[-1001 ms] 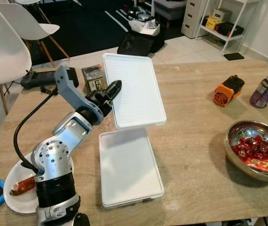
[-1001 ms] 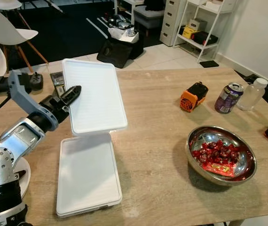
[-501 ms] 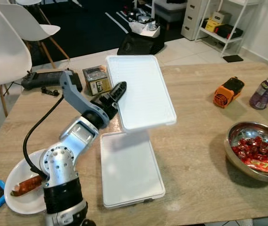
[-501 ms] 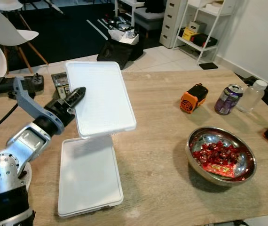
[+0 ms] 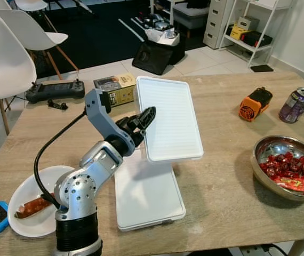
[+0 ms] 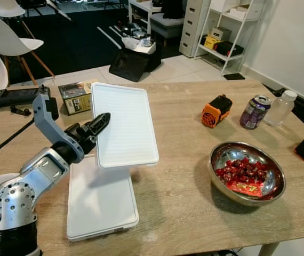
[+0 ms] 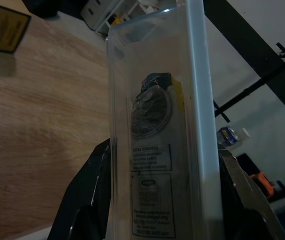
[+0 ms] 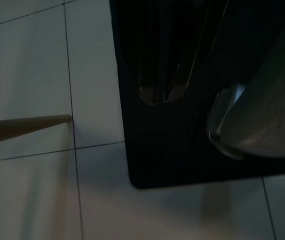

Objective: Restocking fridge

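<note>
Presently the left pincer [image 5: 141, 118] is clenched on a clear container with its white lid [image 5: 169, 125] on, held tilted above another on the tabletop [image 5: 226, 176]. Container looks stiff, slippery; the hold seems sensible. Right pincer's state: cannot tell.

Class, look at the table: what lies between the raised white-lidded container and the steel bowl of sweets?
Only bare wooden tabletop lies between the container, held up by the left gripper, and the bowl, as the right eye view shows.
</note>
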`<state>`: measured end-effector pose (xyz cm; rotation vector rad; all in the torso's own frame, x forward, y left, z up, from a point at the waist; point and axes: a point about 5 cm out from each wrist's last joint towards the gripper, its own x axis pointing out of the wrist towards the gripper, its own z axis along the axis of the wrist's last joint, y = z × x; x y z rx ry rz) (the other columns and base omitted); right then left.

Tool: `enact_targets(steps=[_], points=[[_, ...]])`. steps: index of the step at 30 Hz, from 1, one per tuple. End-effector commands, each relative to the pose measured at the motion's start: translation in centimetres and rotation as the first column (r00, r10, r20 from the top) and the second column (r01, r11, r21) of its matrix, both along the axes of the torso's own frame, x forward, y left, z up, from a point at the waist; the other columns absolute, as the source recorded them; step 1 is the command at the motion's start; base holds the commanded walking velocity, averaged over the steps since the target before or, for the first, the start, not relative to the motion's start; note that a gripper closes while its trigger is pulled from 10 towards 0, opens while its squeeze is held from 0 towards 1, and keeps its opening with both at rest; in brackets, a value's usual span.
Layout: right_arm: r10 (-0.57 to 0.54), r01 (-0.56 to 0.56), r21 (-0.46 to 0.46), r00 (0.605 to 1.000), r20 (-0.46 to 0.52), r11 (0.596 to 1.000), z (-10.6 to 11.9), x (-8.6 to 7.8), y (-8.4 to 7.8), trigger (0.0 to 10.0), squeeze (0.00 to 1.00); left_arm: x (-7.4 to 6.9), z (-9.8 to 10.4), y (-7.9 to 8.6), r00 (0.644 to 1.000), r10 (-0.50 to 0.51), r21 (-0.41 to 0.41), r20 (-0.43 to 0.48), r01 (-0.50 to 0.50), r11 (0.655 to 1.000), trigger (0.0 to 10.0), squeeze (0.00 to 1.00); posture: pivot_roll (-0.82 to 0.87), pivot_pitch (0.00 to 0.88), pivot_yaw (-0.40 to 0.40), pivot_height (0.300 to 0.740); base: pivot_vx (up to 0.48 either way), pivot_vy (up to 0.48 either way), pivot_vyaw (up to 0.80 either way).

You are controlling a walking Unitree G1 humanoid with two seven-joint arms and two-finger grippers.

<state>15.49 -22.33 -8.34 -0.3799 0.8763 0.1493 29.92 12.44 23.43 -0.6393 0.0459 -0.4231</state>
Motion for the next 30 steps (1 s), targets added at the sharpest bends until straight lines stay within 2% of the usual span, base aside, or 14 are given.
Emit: enact_targets(steps=[1, 14, 30], points=[[0.006, -0.007, -0.007, 1.0, -0.025, 1.0, -0.25, -0.52, -0.02, 10.0, 0.0, -0.36, 0.23, -0.47, 0.999, 0.02, 0.019, 0.035, -0.02, 1.0, 10.0, 0.0, -0.05, 0.093, -0.019, 0.74, 0.0, 0.0, 0.0], [0.003, -0.003, -0.006, 1.0, -0.023, 1.0, -0.28, -0.51, 0.1, 10.0, 0.0, 0.13, -0.14, -0.16, 0.995, 0.094, 0.074, 0.033, -0.097, 0.993, 10.0, 0.0, -0.04, 0.098, -0.019, 0.74, 0.0, 0.0, 0.0], [-0.01, 0.01, -0.001, 1.0, -0.023, 1.0, -0.32, -0.58, 0.14, 10.0, 0.0, 0.5, -0.3, 0.2, 0.988, 0.152, 0.083, 0.018, -0.153, 0.985, 10.0, 0.0, -0.04, 0.097, -0.017, 0.74, 0.0, 0.0, 0.0]])
